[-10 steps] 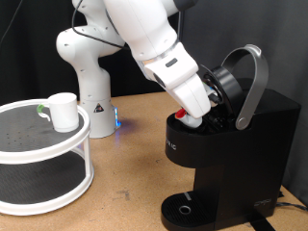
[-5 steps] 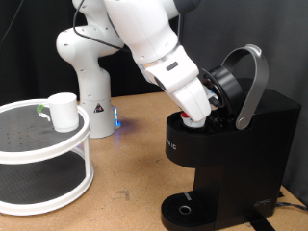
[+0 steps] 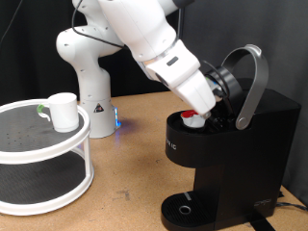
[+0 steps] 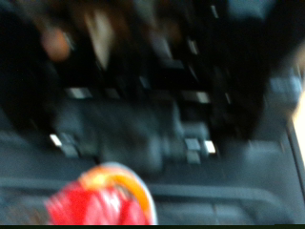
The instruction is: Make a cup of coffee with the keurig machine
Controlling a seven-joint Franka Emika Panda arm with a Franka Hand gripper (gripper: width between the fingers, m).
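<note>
Lettering on the front of the coffee maker [image 3: 226,159]: pale horizontal characters at its upper front edge, on the exterior view's left side of the body, too small and cut off to read for certain. Could be a brand name; cannot confirm.

White cup [image 3: 64,111] on the round rack [image 3: 38,154]: a greenish mark beside the handle, no letters made out.

White robot base [image 3: 94,101]: a small dark triangular sign low on its side, content not readable; a blue glow beneath it.

Wrist view: blurred throughout. The red and white pod [image 4: 100,198] shows no readable print.
</note>
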